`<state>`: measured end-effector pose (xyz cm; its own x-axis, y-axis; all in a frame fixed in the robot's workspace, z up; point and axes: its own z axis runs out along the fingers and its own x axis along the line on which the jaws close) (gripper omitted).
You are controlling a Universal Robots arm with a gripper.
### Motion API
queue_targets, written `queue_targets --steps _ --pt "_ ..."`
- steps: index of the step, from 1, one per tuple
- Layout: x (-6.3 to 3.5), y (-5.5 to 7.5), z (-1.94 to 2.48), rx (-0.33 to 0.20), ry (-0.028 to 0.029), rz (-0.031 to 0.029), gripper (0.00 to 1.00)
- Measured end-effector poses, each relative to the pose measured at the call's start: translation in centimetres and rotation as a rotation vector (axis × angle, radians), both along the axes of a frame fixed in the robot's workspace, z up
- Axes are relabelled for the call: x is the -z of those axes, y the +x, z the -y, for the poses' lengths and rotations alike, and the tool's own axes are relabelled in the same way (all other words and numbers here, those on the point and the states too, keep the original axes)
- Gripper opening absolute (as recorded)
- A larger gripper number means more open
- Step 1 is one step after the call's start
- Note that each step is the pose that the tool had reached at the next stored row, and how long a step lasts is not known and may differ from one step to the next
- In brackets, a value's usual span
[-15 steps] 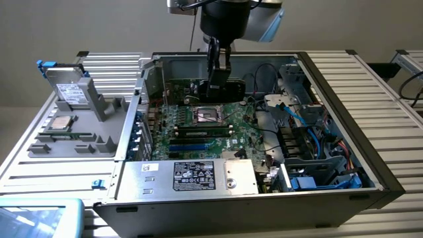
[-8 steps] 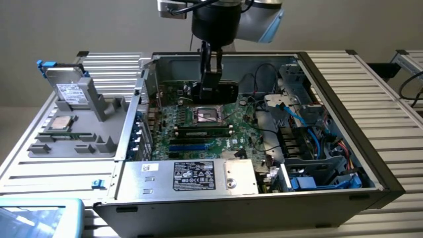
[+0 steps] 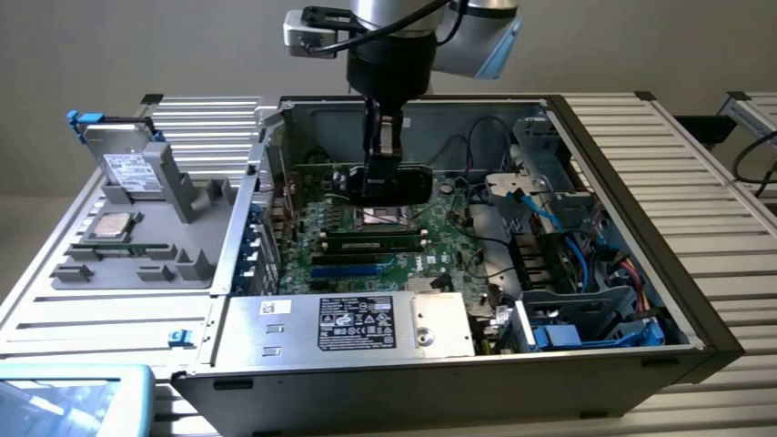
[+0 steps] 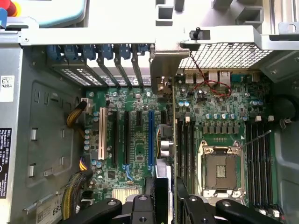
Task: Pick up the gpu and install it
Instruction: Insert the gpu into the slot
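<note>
We have the claw (image 4: 164,204) clamped on the gpu (image 3: 398,187), held edge-down over the motherboard (image 4: 219,121) so its bracket faces the rear slots.

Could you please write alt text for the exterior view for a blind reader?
The gripper holds the gpu, dark face showing, over the green motherboard inside an open computer case. A grey parts tray sits at the exterior view's left.
</note>
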<state>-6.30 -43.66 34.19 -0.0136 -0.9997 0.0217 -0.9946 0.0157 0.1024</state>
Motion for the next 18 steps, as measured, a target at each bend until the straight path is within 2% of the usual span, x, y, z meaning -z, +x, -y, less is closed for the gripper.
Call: queue_targets --steps 10,14,18 --pt "1.79 -0.2 2.26 0.000 0.0223 0.0001 0.28" --pt "2.53 -0.4 2.70 0.000 0.0256 0.0001 0.28" --pt "2.95 -0.4 2.75 0.000 0.0254 -0.0001 0.28"
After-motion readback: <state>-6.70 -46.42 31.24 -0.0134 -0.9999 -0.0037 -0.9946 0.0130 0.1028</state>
